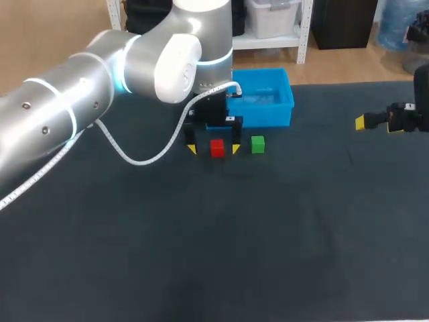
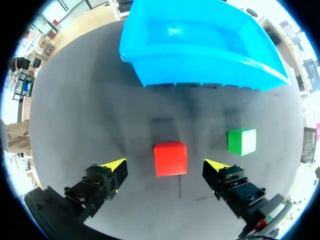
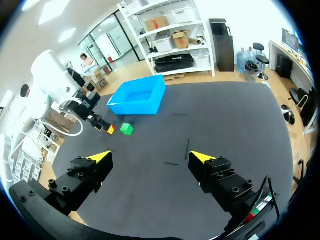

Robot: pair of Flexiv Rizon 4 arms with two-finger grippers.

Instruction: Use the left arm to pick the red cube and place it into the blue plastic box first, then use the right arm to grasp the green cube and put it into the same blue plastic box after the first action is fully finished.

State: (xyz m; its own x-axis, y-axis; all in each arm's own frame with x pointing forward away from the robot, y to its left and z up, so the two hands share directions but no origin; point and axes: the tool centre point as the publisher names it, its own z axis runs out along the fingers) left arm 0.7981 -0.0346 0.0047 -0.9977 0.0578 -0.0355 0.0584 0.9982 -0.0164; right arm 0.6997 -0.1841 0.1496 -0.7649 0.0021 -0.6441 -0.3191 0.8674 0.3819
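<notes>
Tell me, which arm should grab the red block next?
Left. The left tool is open, with one finger on each side of the red cube, not touching it. The right tool hangs far away from that cube.

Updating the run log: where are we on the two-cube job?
Done: nothing; the blue plastic box holds no cube. In hand: left gripper open, straddling the red cube with gaps both sides, no grasp yet. Left: grip and box red, then the green cube, on the table beside it; right gripper hangs open, far off.
</notes>
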